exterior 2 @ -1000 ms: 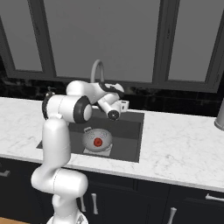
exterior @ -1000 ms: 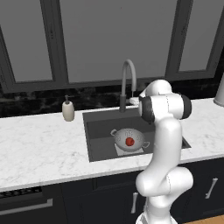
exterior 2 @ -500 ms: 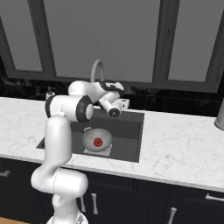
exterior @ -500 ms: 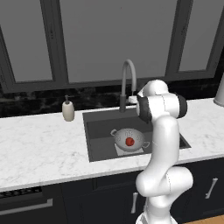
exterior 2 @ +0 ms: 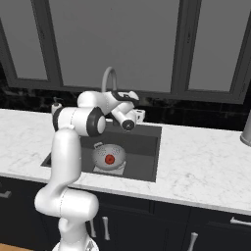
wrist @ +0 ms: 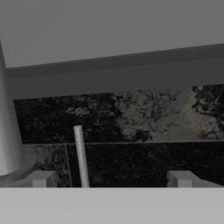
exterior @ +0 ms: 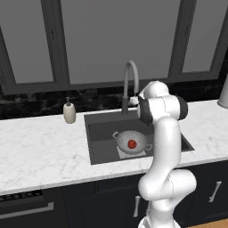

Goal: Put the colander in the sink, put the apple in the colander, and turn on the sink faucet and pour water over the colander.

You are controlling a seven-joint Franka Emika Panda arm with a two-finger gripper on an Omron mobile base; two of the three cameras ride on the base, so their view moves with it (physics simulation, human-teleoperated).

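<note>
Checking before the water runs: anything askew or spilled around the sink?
Nothing stands out. The colander sits upright in the sink with the apple inside, and the open claw is by the faucet.

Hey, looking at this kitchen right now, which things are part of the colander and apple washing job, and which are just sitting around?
Part of the job:
colander, in the sink
apple, in the colander
sink
sink faucet
gripper, open, by the faucet's base

Just sitting around:
soap dispenser on the counter, left of the sink
grey object at the counter's far right edge
</note>
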